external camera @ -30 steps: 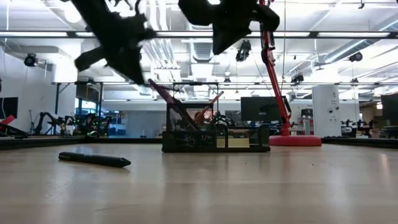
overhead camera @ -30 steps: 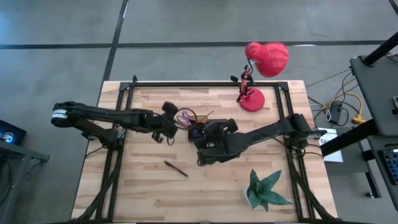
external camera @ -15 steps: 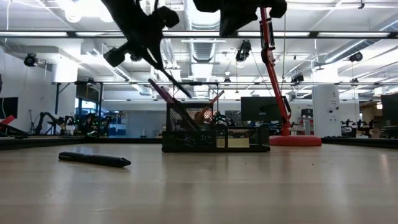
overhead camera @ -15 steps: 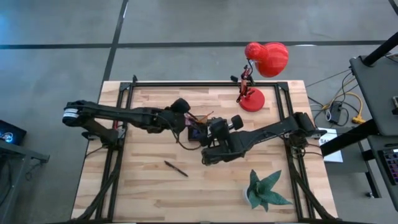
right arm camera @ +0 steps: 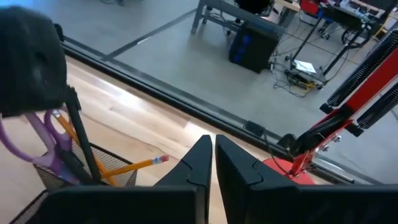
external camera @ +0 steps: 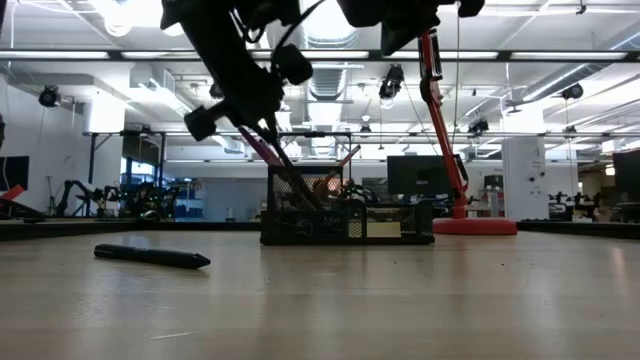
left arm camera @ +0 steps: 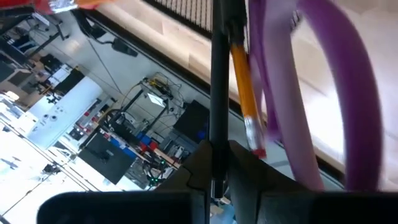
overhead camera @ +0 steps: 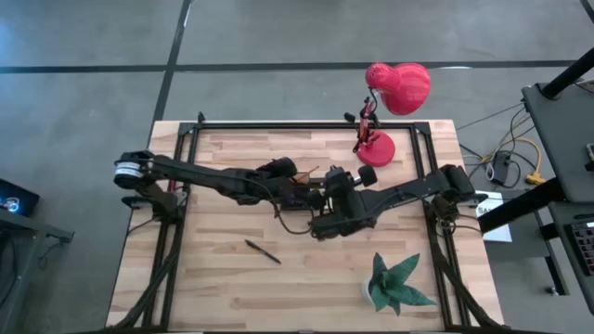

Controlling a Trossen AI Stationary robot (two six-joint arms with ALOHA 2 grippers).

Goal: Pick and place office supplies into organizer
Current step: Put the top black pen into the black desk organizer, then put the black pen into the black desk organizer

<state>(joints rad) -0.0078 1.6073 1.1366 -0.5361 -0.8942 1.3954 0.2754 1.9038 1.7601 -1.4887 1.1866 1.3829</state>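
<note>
The wooden table [overhead camera: 213, 278] carries everything here, and the black mesh organizer [external camera: 345, 215] near its middle serves as the landmark. The red desk lamp [overhead camera: 397, 88] stands beyond the organizer toward the table's far right corner, its base [external camera: 475, 226] on the wood. The green paper plant [overhead camera: 394, 283] sits well apart from the organizer at the near right corner.

The left arm reaches across from the left side, and the left gripper [external camera: 245, 115] hangs just above the organizer's left end, its fingers [left arm camera: 245, 186] pinched tight on a thin dark pen [left arm camera: 219, 74] whose lower end angles down into the organizer. The right arm comes in from the right, with the right gripper [right arm camera: 208, 163] above and just beside the organizer, fingers pressed together with nothing between them.

Inside the organizer's left compartment stand the purple-handled scissors [left arm camera: 323, 81], handles up, and beside them an orange pencil [left arm camera: 244, 93] with its eraser end raised; a second orange pencil [right arm camera: 140, 165] leans out over the mesh wall. A pale yellow block behind the mesh in the right part of the organizer may be the sticky-note pad [external camera: 382, 228], though the mesh blurs it.

A dark pen [overhead camera: 263, 251] lies flat on the table, well apart from the organizer on its near left.
</note>
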